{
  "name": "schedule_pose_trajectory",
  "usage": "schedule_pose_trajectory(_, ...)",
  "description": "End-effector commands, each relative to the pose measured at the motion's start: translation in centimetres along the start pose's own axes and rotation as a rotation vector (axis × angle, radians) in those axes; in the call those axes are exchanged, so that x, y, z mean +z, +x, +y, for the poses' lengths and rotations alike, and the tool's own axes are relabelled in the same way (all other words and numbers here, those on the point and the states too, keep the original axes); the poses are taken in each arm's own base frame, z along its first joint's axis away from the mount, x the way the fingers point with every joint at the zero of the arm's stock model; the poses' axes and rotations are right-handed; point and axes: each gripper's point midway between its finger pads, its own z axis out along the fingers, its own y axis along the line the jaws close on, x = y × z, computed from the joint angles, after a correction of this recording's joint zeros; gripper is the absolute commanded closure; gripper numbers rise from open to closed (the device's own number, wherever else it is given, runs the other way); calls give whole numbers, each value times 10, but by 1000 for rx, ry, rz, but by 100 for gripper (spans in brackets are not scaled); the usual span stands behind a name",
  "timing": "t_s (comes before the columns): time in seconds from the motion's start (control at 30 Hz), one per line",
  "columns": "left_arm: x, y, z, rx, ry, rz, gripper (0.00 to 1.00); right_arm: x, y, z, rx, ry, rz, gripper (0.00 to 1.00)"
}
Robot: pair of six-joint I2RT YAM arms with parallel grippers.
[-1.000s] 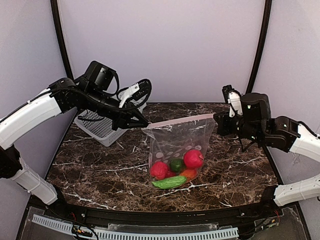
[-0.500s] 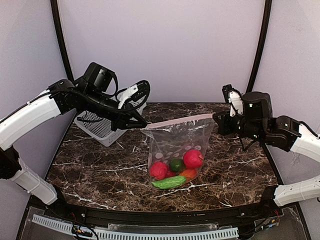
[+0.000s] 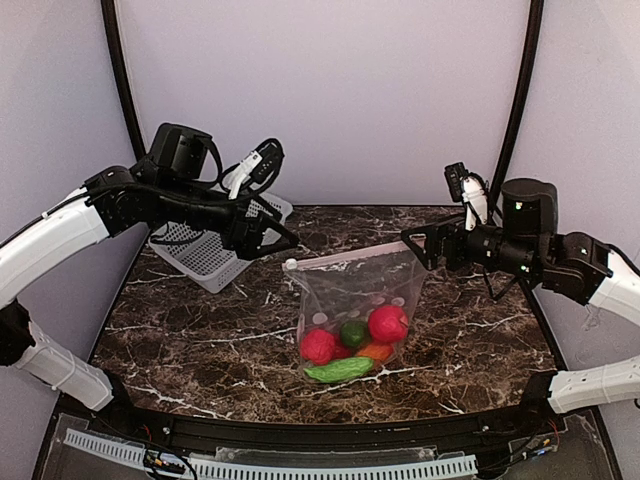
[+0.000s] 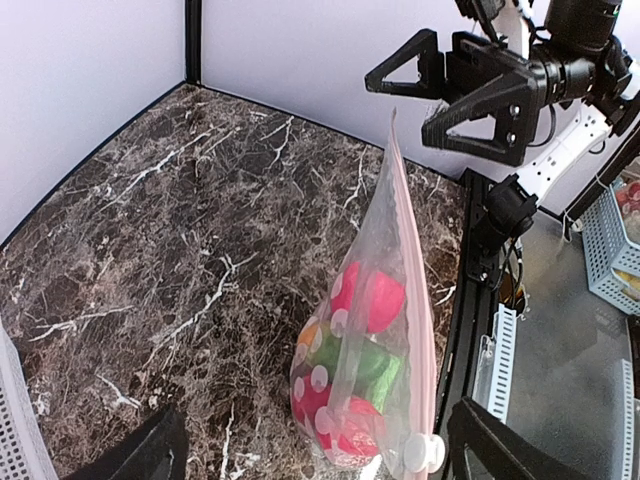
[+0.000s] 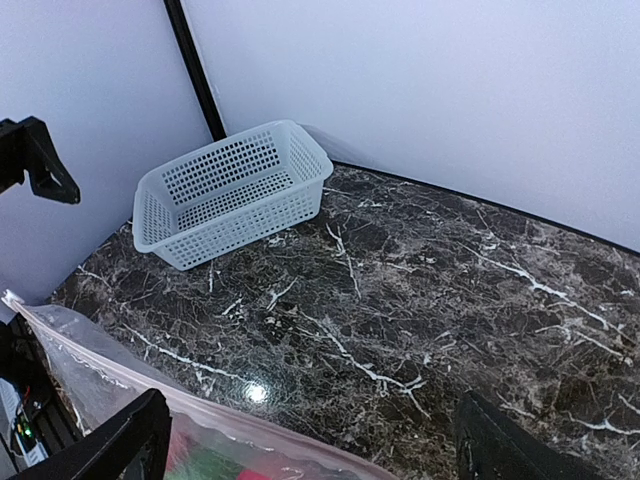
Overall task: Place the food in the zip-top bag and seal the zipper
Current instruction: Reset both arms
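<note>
Bag [image 3: 352, 292] is standing upright mid-table [image 3: 200, 320], sagging a little. Food [image 3: 352, 342] is lying bunched in its bottom: red balls, a green cucumber, an orange piece. Zipper [image 3: 352, 257] is running along the top edge, with the white slider [image 3: 291, 265] sitting at the left end.

Left gripper [image 3: 272, 243] is gaping wide and holding nothing, its tips just beside the slider. Right gripper [image 3: 416, 250] is also gaping wide, its fingers flanking the bag's right top corner without pinching it.

Basket [image 3: 205, 250] is sitting back left, apart from the bag.
</note>
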Motion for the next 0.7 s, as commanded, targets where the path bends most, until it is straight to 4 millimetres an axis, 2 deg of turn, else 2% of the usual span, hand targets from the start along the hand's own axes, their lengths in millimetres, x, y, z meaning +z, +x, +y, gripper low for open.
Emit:
schedule_pose_trajectory(0.0, -21, -27, -7, -59, 11, -120, 7, -11, -22, 4, 26, -27, -68, 1)
schedule_pose_trajectory(0.2, -20, -22, 12, -132, -41, -123, 6, -7, -19, -7, 56, 38, -53, 1)
schedule_pose_trajectory(0.4, -16, -7, 28, -196, -85, -118, 6, 6, 3, -5, 96, 25, -1, 1)
schedule_pose_trajectory(0.67, -25, 31, 82, -352, -247, -164, 5, 25, 24, -22, 142, 126, 50, 1)
